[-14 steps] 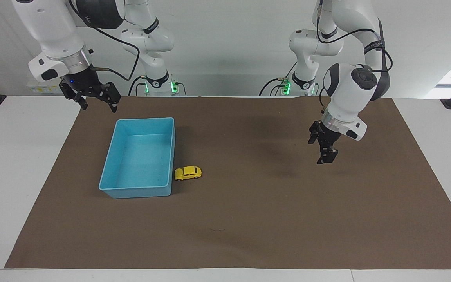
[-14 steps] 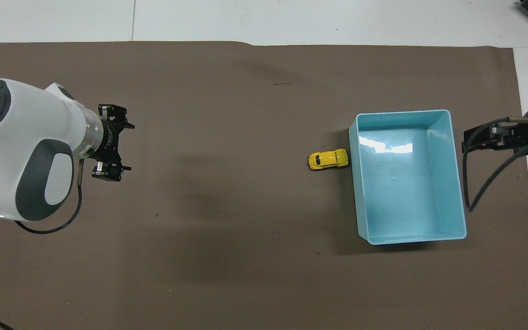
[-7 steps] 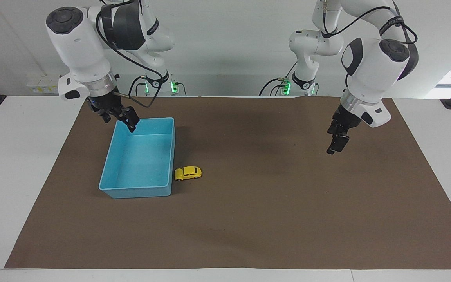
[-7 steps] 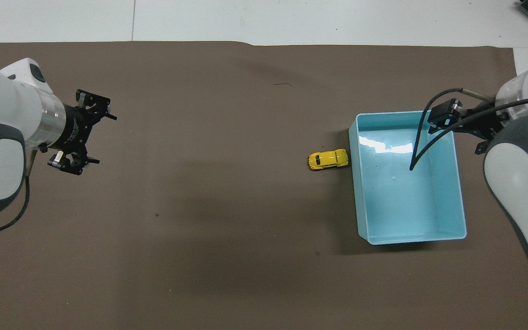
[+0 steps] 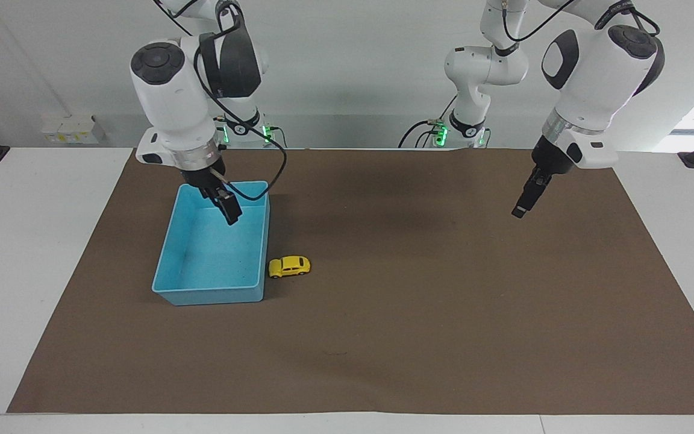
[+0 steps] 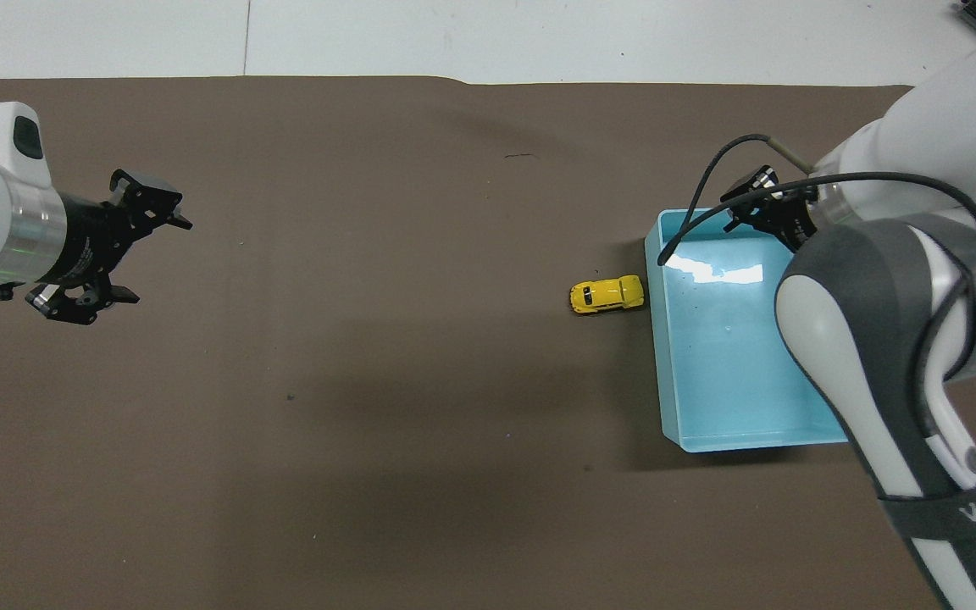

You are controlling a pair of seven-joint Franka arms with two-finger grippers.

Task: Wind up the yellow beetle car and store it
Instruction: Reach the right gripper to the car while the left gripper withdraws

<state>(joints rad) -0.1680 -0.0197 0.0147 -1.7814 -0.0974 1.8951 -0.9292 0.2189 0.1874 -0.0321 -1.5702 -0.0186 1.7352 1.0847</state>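
The yellow beetle car (image 5: 290, 266) (image 6: 607, 294) stands on its wheels on the brown mat, close against the blue bin's long wall (image 5: 264, 241) (image 6: 654, 356) on the side toward the left arm. My right gripper (image 5: 230, 215) (image 6: 751, 212) hangs over the bin's end farther from the robots, open and with nothing in it. My left gripper (image 5: 520, 208) (image 6: 152, 258) is up in the air over bare mat toward the left arm's end of the table, well away from the car, open and holding nothing.
The brown mat (image 5: 419, 313) covers most of the white table (image 5: 21, 253). A cable (image 6: 691, 212) loops from the right wrist over the bin. Nothing lies inside the bin.
My right gripper has swung from outside the bin to over its end farther from the robots. My left gripper has risen and drawn back toward its own end. Car and bin have not moved.
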